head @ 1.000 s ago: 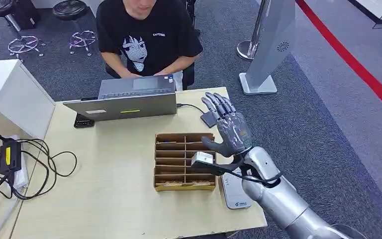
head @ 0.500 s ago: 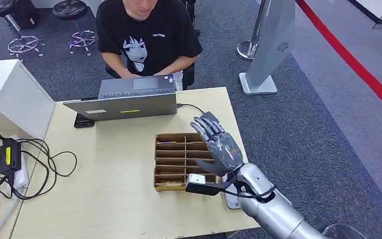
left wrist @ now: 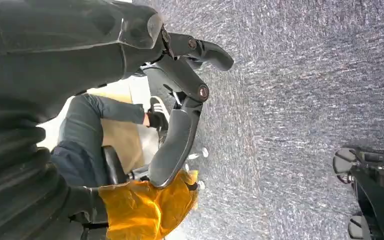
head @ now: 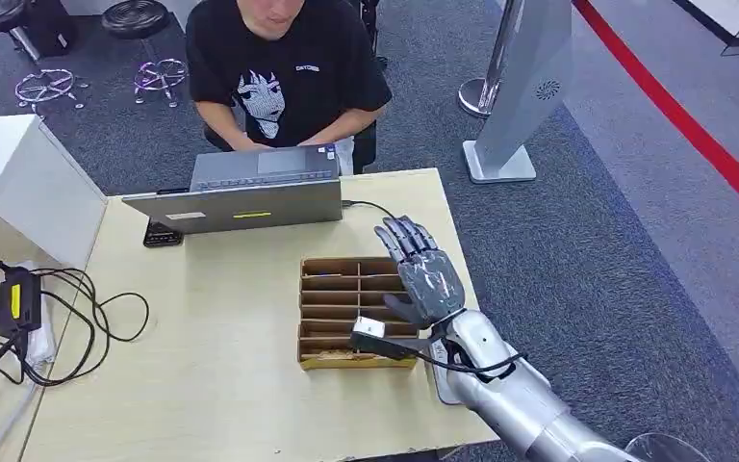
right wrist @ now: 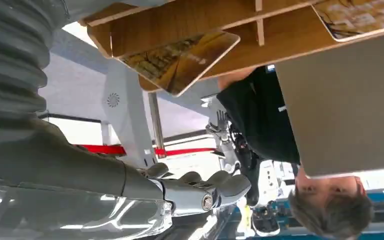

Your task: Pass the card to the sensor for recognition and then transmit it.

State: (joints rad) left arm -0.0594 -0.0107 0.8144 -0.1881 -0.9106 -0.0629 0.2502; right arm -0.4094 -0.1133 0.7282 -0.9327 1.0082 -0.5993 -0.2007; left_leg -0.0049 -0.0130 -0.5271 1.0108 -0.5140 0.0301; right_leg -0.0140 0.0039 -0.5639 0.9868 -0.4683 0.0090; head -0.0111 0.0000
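Far to the left of the right hand (head: 425,279), black cables (head: 67,318) lie on the tabletop (head: 212,385); a laptop (head: 241,197) sits beyond, with a person (head: 284,72) behind it. Beneath the spread, empty right hand is the cardboard divider box (head: 332,318), where a card (right wrist: 180,60) stands in a slot. Beside the forearm lies a grey sensor (head: 443,380). By the floor, the left hand (left wrist: 180,100) hangs with fingers apart.
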